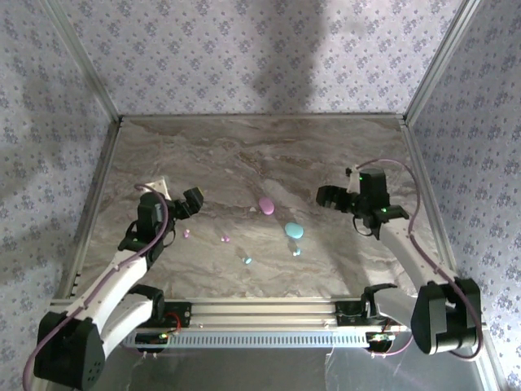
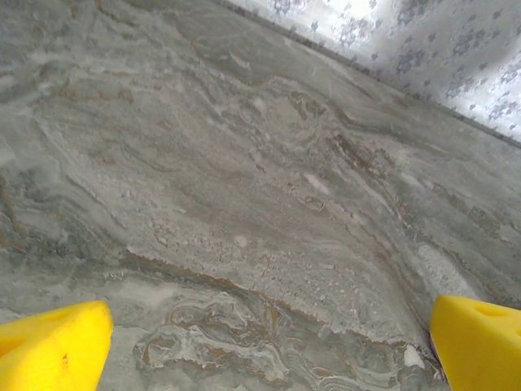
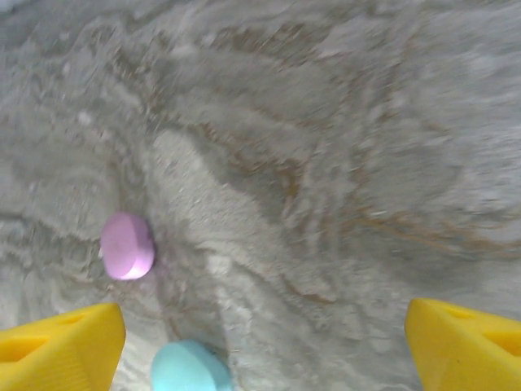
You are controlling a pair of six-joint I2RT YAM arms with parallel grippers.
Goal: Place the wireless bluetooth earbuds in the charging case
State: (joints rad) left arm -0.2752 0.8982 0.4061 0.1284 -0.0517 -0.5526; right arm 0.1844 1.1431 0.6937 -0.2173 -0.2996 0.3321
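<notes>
Earbuds [image 1: 226, 239] lie loose on the grey marbled tabletop [image 1: 244, 155]. Left gripper [image 1: 191, 202] and right gripper [image 1: 324, 195] hover either side, yellow fingers [image 2: 53, 346] spread wide and empty — poised to pick. Pink oval case [image 1: 266, 205] and teal oval case [image 1: 294, 230] sit mid-table; the four tiny glossy buds lie nearer, mostly leftward.

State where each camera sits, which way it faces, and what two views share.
Top external: above and behind the bases, looking down on the table; both arms, left gripper and right gripper show.
Left wrist: on the left arm, facing the table and a papered wall; yellow fingers at lower corners.
Right wrist: angled down at the pink case and teal case; yellow fingers likewise.
Shared: top and right wrist both show both cases.
</notes>
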